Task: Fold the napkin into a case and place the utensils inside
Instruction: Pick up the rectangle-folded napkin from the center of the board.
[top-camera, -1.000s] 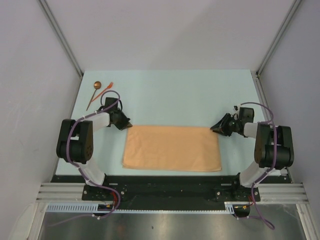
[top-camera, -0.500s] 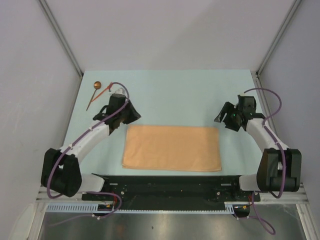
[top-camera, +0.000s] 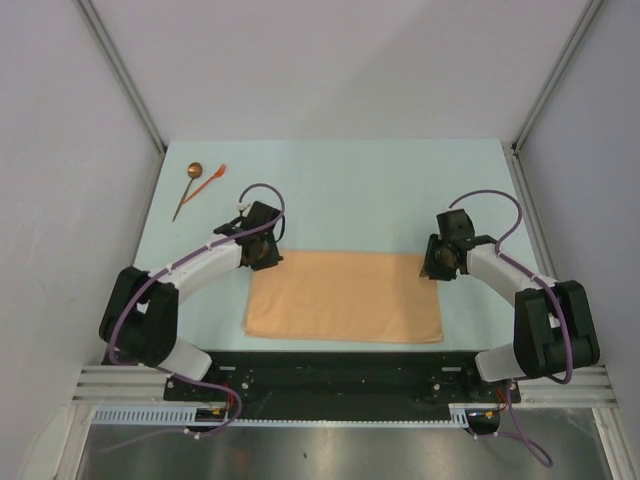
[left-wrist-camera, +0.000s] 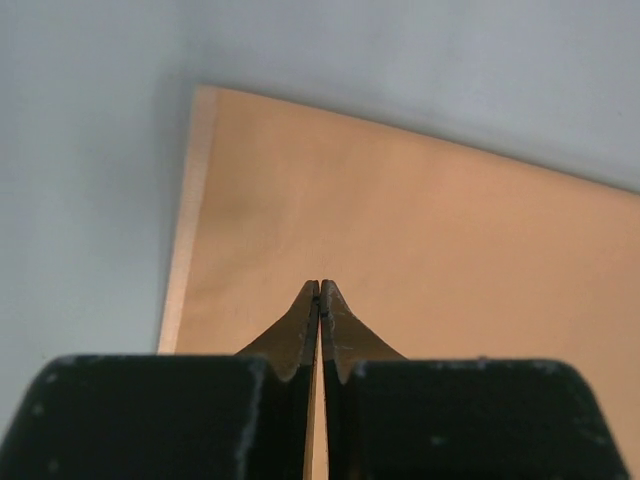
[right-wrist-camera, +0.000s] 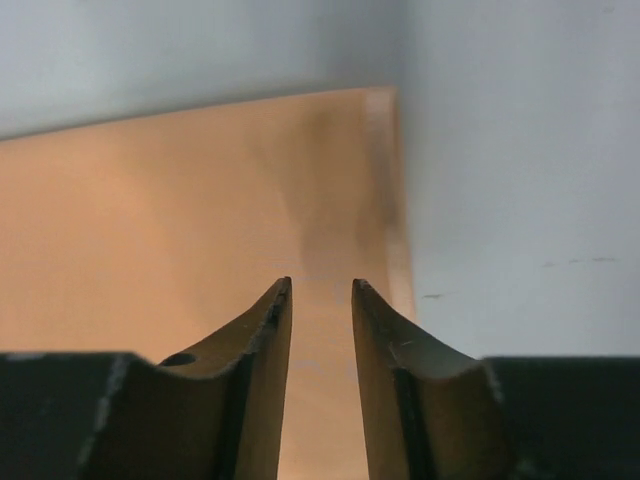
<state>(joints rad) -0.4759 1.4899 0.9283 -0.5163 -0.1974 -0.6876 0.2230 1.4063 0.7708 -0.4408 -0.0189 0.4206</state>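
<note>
**Fig. 1. Both of my grippers poised over the far corners of the napkin**

The bench (top-camera: 350, 185) is pale and flat; the napkin (top-camera: 345, 297) lies on it as a wide tan-orange rectangle, close to the near edge and about midway between the left and right edges. A paler strip along its left border, seen in my left wrist view, suggests a second layer beneath, though I cannot be certain.

My left gripper (left-wrist-camera: 319, 290) sits above the napkin's far left corner with its fingers pressed together and nothing visibly between them. My right gripper (right-wrist-camera: 320, 285) sits above the far right corner with a narrow gap between its fingers. Whether either tip touches the cloth I cannot tell.

The utensils rest well apart from the cloth, toward the far left corner of the bench: the spoon (top-camera: 187, 188) with its coppery bowl farthest from me, the orange-red fork-like piece (top-camera: 210, 182) just beside it.

Handling, as I judge it: the cloth is light, limp and slack, so it will sag and drag if lifted at one point. I would pinch both far corners together, close to the edge, through every layer; my left fingers must part first.
</note>
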